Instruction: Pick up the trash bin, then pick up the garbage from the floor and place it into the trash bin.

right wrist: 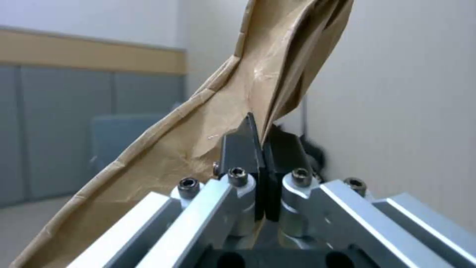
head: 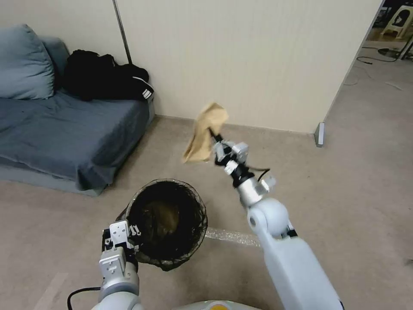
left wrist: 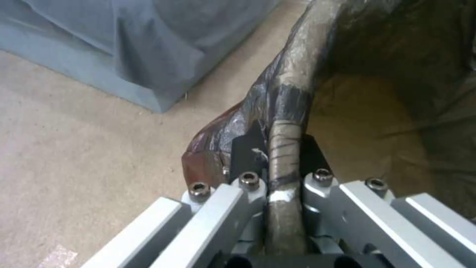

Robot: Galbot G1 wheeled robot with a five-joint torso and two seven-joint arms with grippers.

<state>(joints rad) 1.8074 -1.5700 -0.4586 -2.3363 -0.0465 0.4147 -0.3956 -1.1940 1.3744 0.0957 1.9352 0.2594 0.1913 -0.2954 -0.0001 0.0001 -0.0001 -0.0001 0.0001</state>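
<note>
From the head camera I see my right gripper [head: 214, 140] holding the crumpled tan paper bag [head: 205, 131] aloft, beyond the round black bag-lined trash bin [head: 167, 224] – the bin sits nearer me, above beige carpet [head: 352, 181]. Left wrist: left gripper [left wrist: 283, 149] jaws clamp the bin's rim. Right wrist: jaws pinch the bag's fold – bag hanging lengthwise.

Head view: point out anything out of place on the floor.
A clear plastic strip lies flat on the carpet beside the bin, under the right arm. It looks like litter left on the floor. Nothing looks spilled or damaged.
</note>
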